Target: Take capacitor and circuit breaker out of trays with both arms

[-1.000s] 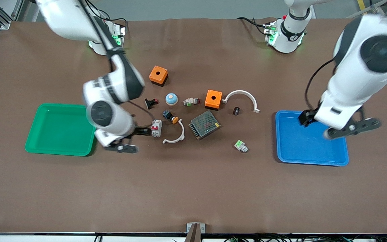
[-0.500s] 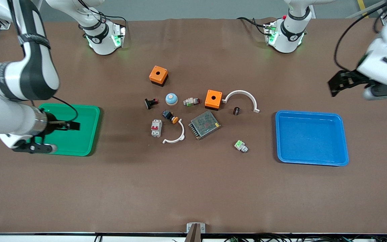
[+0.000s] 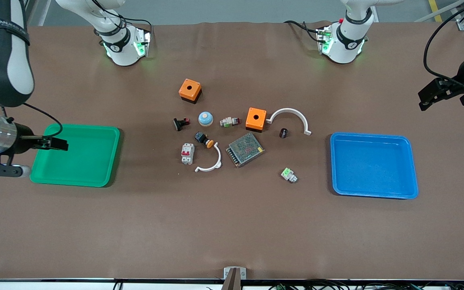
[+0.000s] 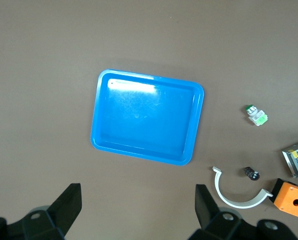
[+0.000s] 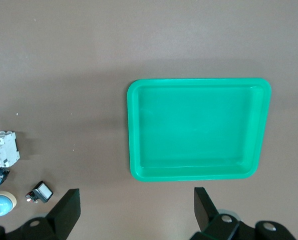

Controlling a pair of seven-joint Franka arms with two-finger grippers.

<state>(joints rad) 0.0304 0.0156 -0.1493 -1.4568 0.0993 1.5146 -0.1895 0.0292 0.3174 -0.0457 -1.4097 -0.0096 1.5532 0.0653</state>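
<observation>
The capacitor point(image 3: 283, 132), a tiny black cylinder, lies on the table under a white arc; it also shows in the left wrist view point(image 4: 251, 173). The breaker point(image 3: 187, 153), a white-grey block with red levers, lies on the table and shows in the right wrist view point(image 5: 2, 149). My right gripper point(image 3: 54, 143) is open and empty over the edge of the green tray point(image 3: 79, 161), apart from the breaker. My left gripper point(image 3: 431, 96) is open and empty over bare table at the left arm's end, past the blue tray point(image 3: 373, 165).
Two orange boxes point(image 3: 189, 90) point(image 3: 255, 119), a mesh power supply point(image 3: 245, 149), two white arcs point(image 3: 288, 110) point(image 3: 217, 161), a blue dome button point(image 3: 205, 118), an orange-capped push button point(image 3: 204, 139) and small switch parts point(image 3: 229, 121) point(image 3: 288, 175) cluster mid-table.
My right gripper has drawn back from beside the breaker to the green tray's edge. My left gripper has moved off the blue tray toward the left arm's end. The breaker stays put.
</observation>
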